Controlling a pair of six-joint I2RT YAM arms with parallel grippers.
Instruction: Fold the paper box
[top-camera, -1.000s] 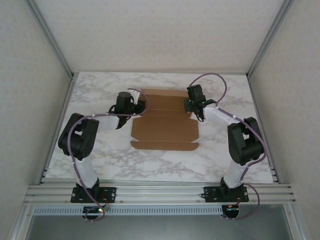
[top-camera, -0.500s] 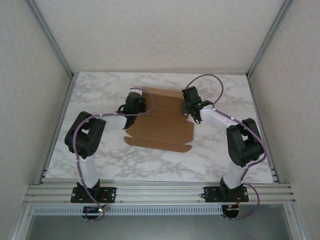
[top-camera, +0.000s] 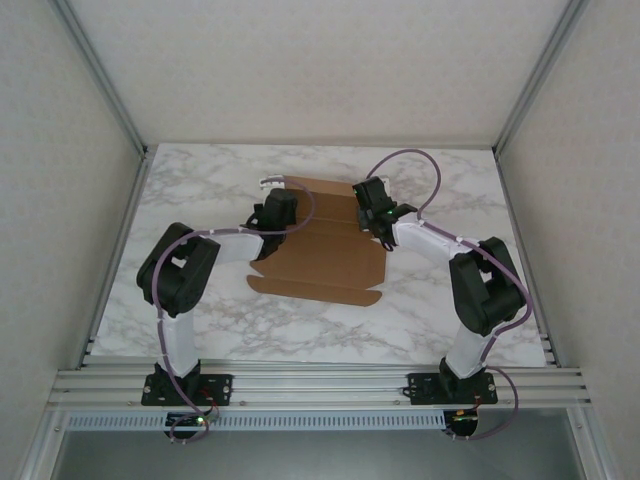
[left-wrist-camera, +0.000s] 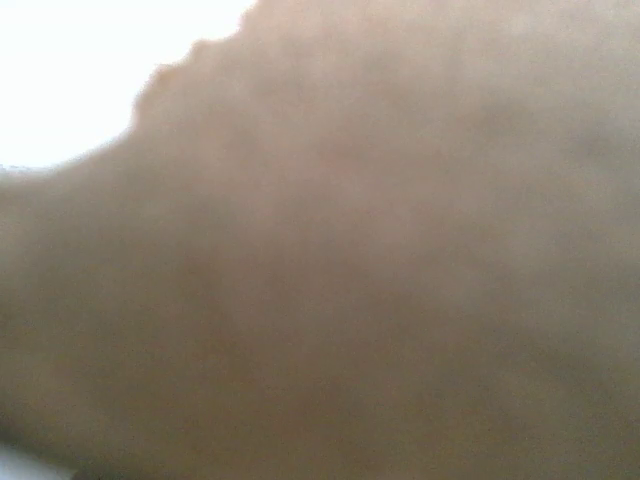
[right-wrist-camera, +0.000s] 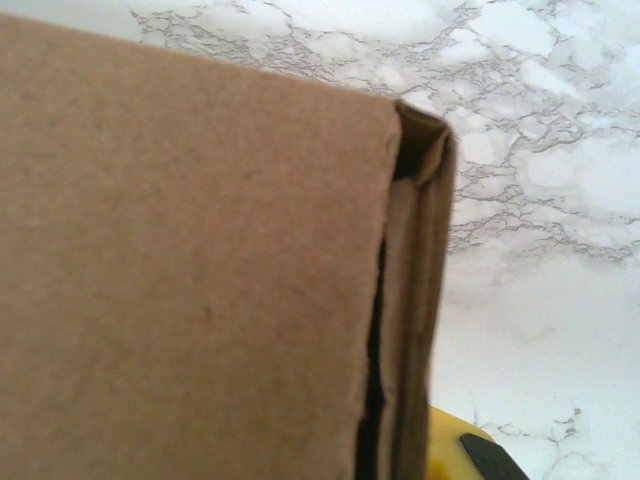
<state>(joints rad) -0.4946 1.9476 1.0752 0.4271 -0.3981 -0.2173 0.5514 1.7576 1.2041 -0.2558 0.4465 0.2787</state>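
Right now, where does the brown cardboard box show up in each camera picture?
Top external: paper box lies midway across the marble table.
Left wrist: close-up brown blur, probably the box.
Right wrist: left and centre, folded edge at right.
Shared landmark: the marble table.

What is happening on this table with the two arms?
Two robot arms are working on a plain brown cardboard mailer box on the white marble table. The right gripper is shut and seems to pinch a folded flap at the box's right edge. The left gripper is at its left edge; it grips the cardboard there. The near part lies mostly flat.
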